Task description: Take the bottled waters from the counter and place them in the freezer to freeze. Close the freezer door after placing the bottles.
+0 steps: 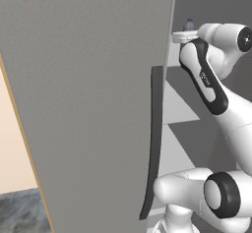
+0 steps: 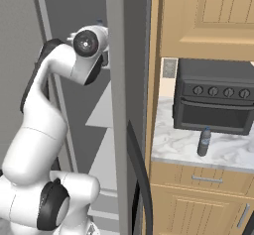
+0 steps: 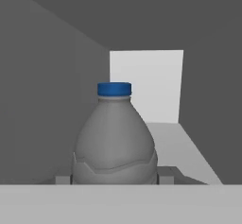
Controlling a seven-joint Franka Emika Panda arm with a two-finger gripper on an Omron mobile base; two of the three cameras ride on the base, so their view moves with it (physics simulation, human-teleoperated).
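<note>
Inside the freezer (image 2: 74, 45), upper shelf level, hand (image 3: 115, 180) is clamped on one bottle (image 3: 115, 138); should lower till base sits flat, then release & back out straight; 2nd bottle (image 2: 204, 142) waits on counter (image 2: 223, 152).

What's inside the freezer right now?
One bottled water, blue cap up, sits between the shut gripper's fingertips, over a pale shelf. The open freezer door and the arm hide the lower shelves. A second bottle stands on the counter.

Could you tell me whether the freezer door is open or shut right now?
Open: the freezer door swings wide while the arm reaches past it to the freezer shelves.
</note>
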